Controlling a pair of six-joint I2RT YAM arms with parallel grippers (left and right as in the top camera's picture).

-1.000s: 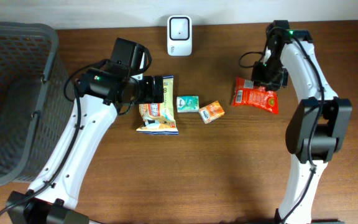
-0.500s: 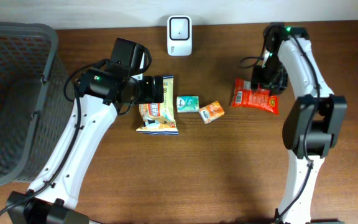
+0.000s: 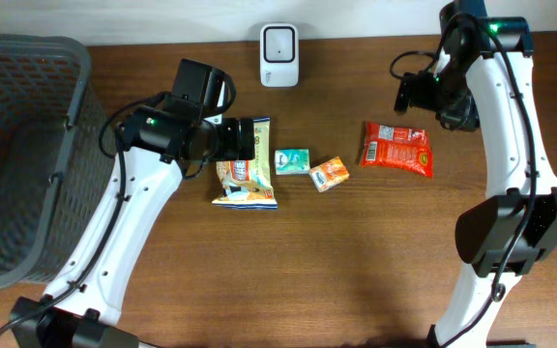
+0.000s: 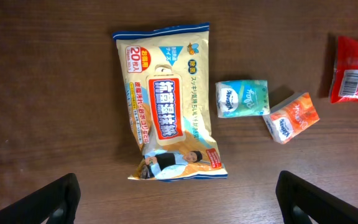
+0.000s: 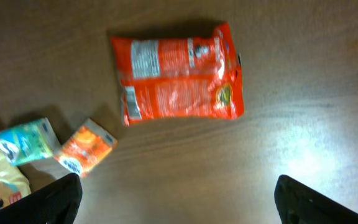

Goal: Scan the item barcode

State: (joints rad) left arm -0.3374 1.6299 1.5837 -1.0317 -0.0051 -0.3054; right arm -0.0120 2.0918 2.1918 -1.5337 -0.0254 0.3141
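Right wrist view showed the right claw point(image 5: 179, 208) spread wide and empty, the red packet point(image 5: 176, 73) lying flat on the surface point(image 5: 303, 124) at upper middle, its barcode plainer than overhead. Left wrist view showed the left claw point(image 4: 179, 205) gaping empty below the wipes pack point(image 4: 169, 106). Overhead, the scanner point(image 3: 278, 42) stood top centre, the basket point(image 3: 75, 68) at left

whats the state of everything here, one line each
red packet, flat on table, barcode side up, not gripped
wipes pack, flat, front up
green tissue pack, flat on table
orange tissue pack, flat, angled
scanner, standing at far edge, on or off unclear
basket, upright, nothing seen inside
left end effector, open, empty, over wipes pack
right end effector, open, empty, above red packet
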